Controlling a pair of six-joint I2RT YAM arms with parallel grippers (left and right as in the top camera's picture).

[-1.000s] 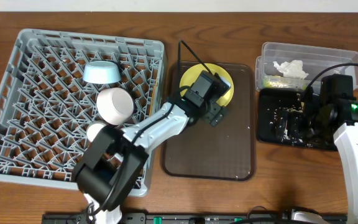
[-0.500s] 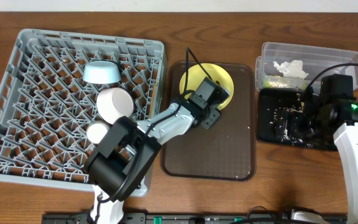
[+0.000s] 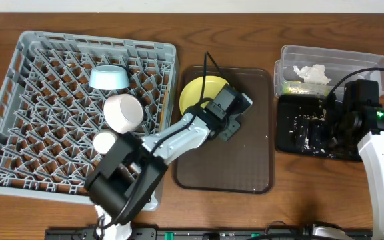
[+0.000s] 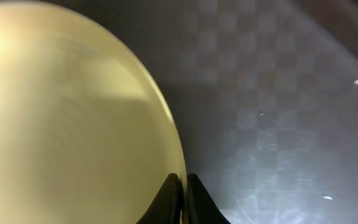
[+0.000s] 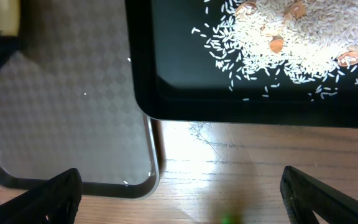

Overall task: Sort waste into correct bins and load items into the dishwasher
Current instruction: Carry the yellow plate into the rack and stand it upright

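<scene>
The round pale-yellow plate (image 3: 197, 95) is over the back left of the brown serving tray (image 3: 245, 167), near the grey dishwasher rack (image 3: 99, 39). My left gripper (image 3: 220, 112) is shut on the plate's right rim. In the left wrist view the gripper (image 4: 182, 182) pinches the plate (image 4: 73, 124) at its edge. In the rack sit a light-blue bowl (image 3: 109, 77), a white bowl (image 3: 123, 112) and a small white cup (image 3: 103, 141). My right gripper (image 3: 322, 133) hangs open and holds nothing over the black tray (image 3: 285, 143). The right wrist view shows the gripper (image 5: 182, 196) over bare wood.
The clear tub (image 3: 365, 59) at the back right holds a white tissue (image 3: 312, 72) and a green-and-yellow wrapper (image 3: 291, 87). Whitish crumbs (image 5: 291, 31) lie in the black tray (image 5: 185, 68). The brown tray's corner (image 5: 73, 124) lies close beside it.
My left gripper has closed on the plate's rim, and the plate has shifted left toward the rack. The right arm has not moved.
</scene>
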